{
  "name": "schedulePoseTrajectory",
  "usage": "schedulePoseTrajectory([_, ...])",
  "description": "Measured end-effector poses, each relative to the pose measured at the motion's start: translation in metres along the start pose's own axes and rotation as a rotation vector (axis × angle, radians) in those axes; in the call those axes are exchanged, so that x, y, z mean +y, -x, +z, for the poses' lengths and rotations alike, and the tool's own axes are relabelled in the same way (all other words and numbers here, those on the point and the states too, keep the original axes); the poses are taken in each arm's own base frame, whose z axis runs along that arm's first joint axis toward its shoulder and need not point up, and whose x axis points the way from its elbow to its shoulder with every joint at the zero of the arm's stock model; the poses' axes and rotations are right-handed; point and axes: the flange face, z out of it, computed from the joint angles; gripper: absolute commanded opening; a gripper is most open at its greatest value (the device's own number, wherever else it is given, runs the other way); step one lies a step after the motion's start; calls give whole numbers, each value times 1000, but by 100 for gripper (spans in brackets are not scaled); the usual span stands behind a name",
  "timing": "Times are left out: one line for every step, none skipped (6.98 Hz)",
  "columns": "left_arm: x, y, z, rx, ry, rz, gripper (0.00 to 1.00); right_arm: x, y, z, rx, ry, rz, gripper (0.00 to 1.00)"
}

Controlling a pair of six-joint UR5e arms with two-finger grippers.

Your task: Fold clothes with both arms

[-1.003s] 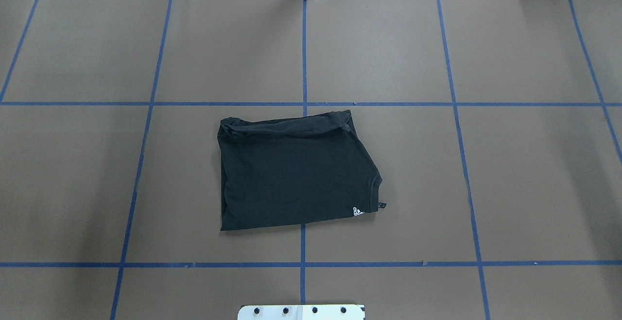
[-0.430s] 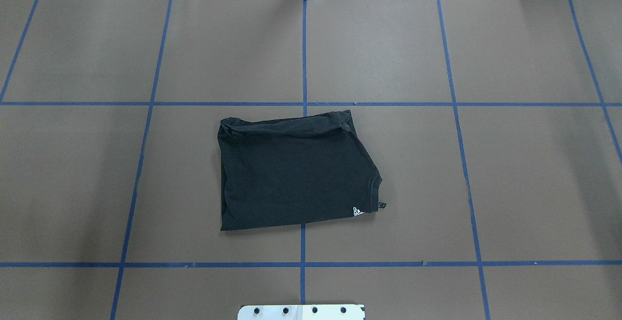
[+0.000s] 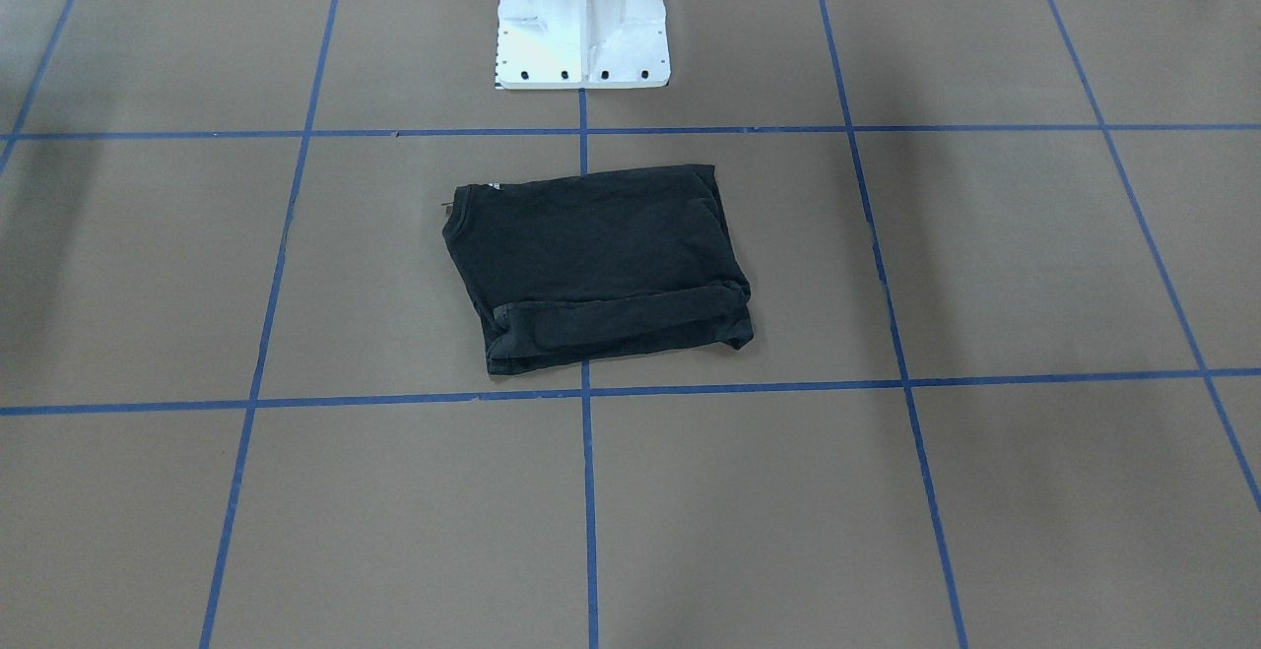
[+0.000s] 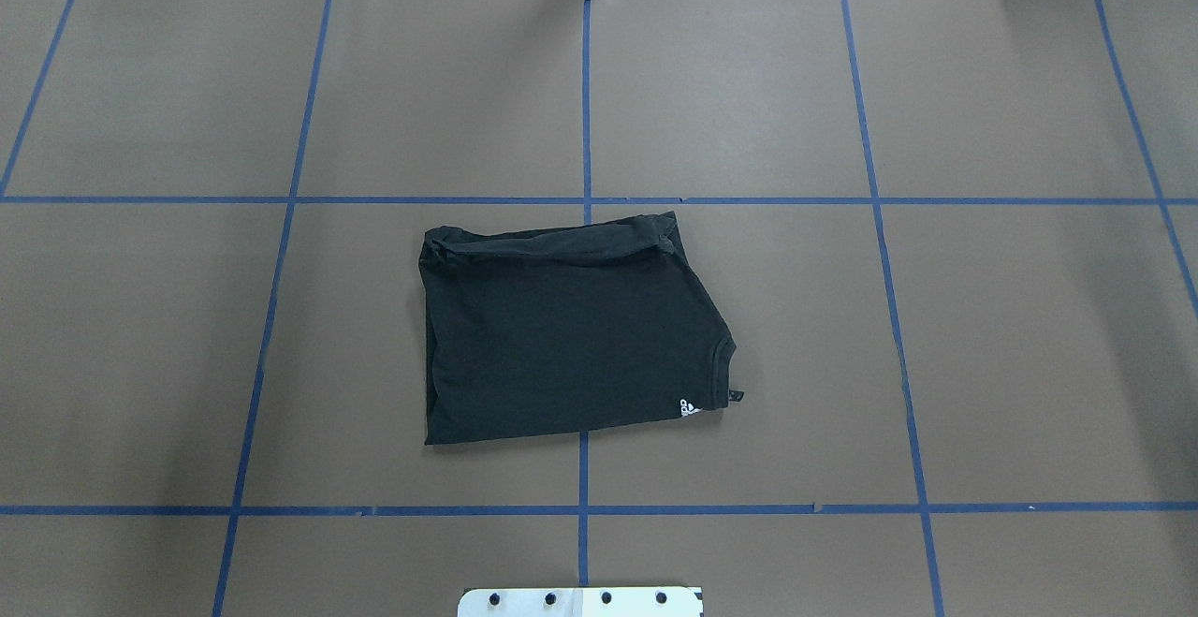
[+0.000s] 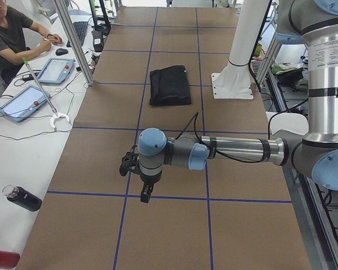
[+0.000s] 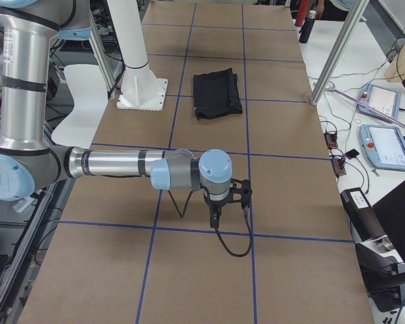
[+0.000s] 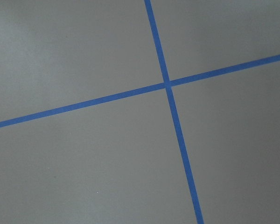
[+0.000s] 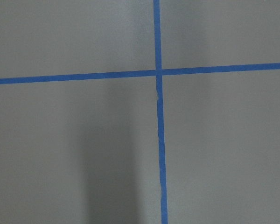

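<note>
The clothes are one black T-shirt (image 4: 571, 327), folded into a compact rectangle at the table's middle, with a small white mark at its near right corner. It also shows in the front-facing view (image 3: 591, 265) and both side views (image 5: 169, 84) (image 6: 216, 93). Neither arm touches it. My left gripper (image 5: 145, 194) hangs over a blue tape line far out on the left side; I cannot tell whether it is open or shut. My right gripper (image 6: 214, 217) hangs likewise far out on the right side, and I cannot tell its state. Both wrist views show only brown table and crossing tape.
The white pedestal (image 3: 581, 29) stands just in front of the shirt. Blue tape lines (image 4: 585, 130) grid the brown table cover. A person sits at a side desk (image 5: 11, 34) with tablets (image 5: 22, 101); a dark bottle (image 5: 22, 198) lies there. More tablets (image 6: 385, 145) are on the other side.
</note>
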Motion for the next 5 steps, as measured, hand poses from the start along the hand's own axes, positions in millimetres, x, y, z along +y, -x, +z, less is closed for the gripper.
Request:
schedulePoseTrajectory([0,-2,-2,1,4,-4,100,0,1,-1,-1,-1,-1,100])
schedulePoseTrajectory([1,-3,-3,3,6,-7,100,0,1,-1,-1,-2,-2,100])
schedulePoseTrajectory([2,-3,-3,5,7,-7,100,0,1,-1,-1,-2,-2,100])
schedulePoseTrajectory([1,-4,-3,5,7,-6,100,0,1,-1,-1,-2,-2,100])
schedulePoseTrajectory([0,-4,-3,6,6,-5,100,1,1,-1,-2,-2,-1,100])
